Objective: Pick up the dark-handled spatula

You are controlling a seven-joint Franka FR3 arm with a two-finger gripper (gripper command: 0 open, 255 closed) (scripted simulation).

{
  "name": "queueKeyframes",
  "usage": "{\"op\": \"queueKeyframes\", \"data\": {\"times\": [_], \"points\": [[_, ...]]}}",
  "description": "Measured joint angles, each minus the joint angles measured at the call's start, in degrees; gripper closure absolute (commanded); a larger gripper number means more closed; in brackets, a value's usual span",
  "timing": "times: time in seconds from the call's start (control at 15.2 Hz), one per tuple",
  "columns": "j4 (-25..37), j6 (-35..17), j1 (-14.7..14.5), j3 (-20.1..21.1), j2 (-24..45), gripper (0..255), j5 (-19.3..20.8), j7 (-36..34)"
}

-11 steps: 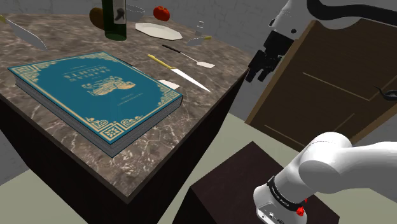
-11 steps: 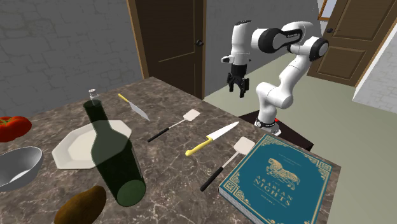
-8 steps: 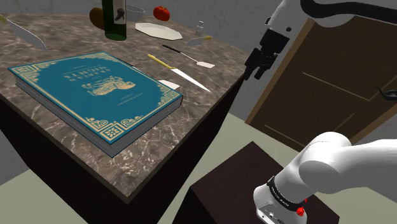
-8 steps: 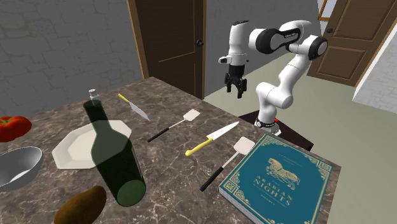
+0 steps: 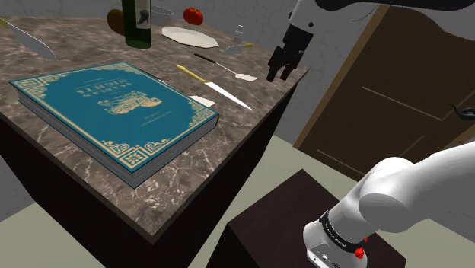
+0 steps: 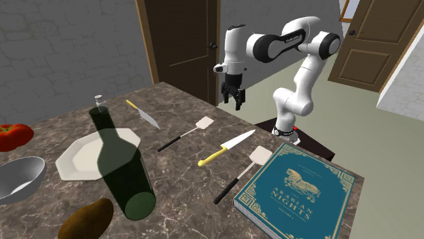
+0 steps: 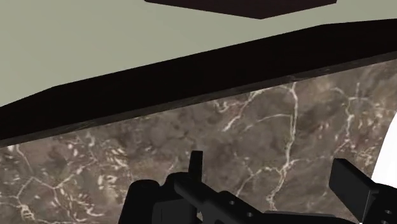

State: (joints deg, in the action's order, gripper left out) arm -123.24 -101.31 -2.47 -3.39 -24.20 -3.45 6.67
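A brown marbled tabletop point(image 6: 177, 102) is seen from above in the second exterior view. At its far left a red tomato point(image 6: 10, 136), a grey bowl point(image 6: 17, 178) and a white plate point(image 6: 81, 159) are set out, with a dark green bottle point(image 6: 122, 166) stood just beside the plate. Toward the middle, the dark-handled spatula point(image 6: 181, 137) is laid flat on the marble, its white blade pointing toward the table edge by the robot. To its right a yellow-handled knife point(image 6: 227, 147) is laid, then a second spatula point(image 6: 238, 178) beside a teal book point(image 6: 299, 193). The gripper point(image 6: 233, 104) is hung pointing down over the table's edge, near the spatula's blade but apart from it. In the shoulder view the spatula point(image 5: 221, 67) is placed left of the gripper point(image 5: 278, 74). In the wrist view the gripper point(image 7: 270, 164) is shown with its fingers point(image 7: 196, 162) spread wide over bare marble, and nothing is clasped between them.
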Motion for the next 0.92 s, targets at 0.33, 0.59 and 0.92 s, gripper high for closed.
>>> {"op": "queueKeyframes", "data": {"times": [0.33,0.59,0.92], "points": [[10.3,-1.9,-0.8,-0.3,11.9,0,0.3,3.6],[19.3,-1.7,-1.2,-0.4,20.4,0,0.6,6.4],[34.0,0.8,-1.8,0.3,32.3,0,0.9,8.6]]}}
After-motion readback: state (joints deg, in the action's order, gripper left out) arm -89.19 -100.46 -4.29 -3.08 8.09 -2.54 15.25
